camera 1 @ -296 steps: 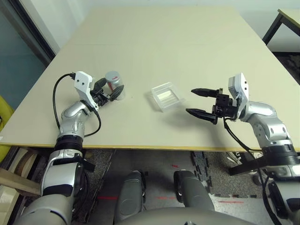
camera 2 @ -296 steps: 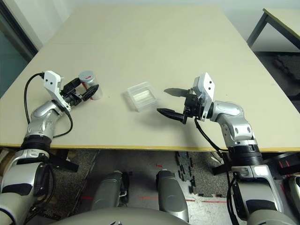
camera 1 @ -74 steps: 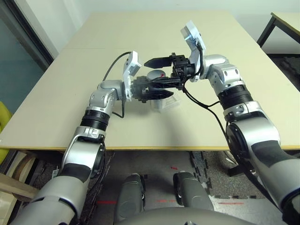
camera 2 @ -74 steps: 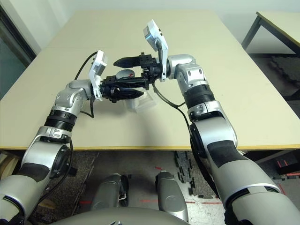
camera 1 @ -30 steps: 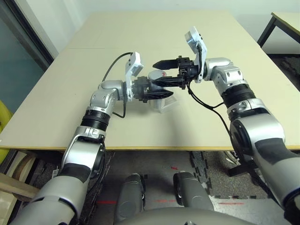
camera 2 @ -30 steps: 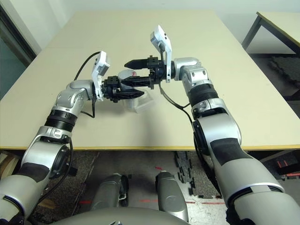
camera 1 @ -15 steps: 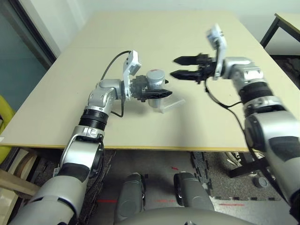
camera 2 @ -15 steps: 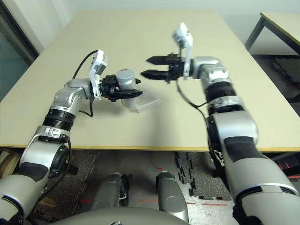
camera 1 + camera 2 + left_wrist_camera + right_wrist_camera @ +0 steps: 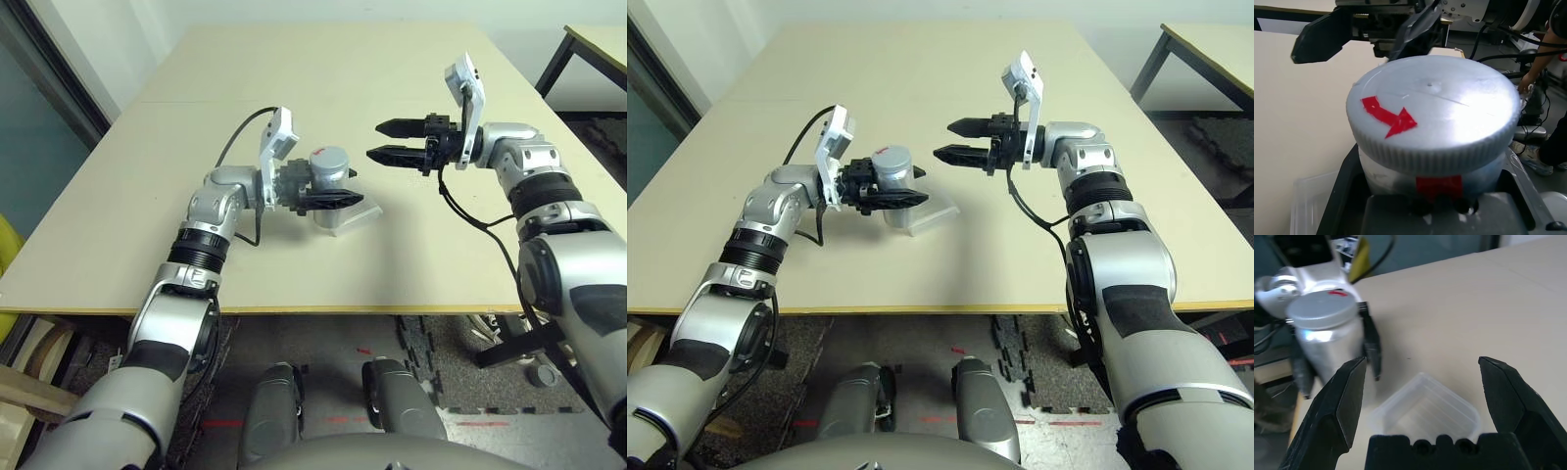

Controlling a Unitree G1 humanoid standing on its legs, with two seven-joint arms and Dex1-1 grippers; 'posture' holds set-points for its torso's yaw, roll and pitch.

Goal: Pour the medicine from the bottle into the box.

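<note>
The silvery-grey bottle [image 9: 328,172] with a red mark stands nearly upright above the table, and my left gripper [image 9: 343,188] is shut on its body. Its round grey cap [image 9: 1432,107], marked with a red arrow, is on. The clear plastic box [image 9: 349,216] lies on the table just below and beside the bottle. My right gripper [image 9: 377,140] hovers open a short way to the right of the bottle, its fingers pointing at it with nothing between them. In the right wrist view the bottle [image 9: 1327,333] and the box [image 9: 1425,411] lie ahead of those fingers. The medicine is hidden.
The pale table [image 9: 323,69] stretches far behind the arms. A black cable [image 9: 235,147] loops from my left wrist. Another table's dark leg [image 9: 558,59] stands at the far right, past the table edge.
My right gripper, close against the bottle's cap a second ago, has pulled away to the right and stays open. The bottle remains in my left gripper, still nearly upright.
</note>
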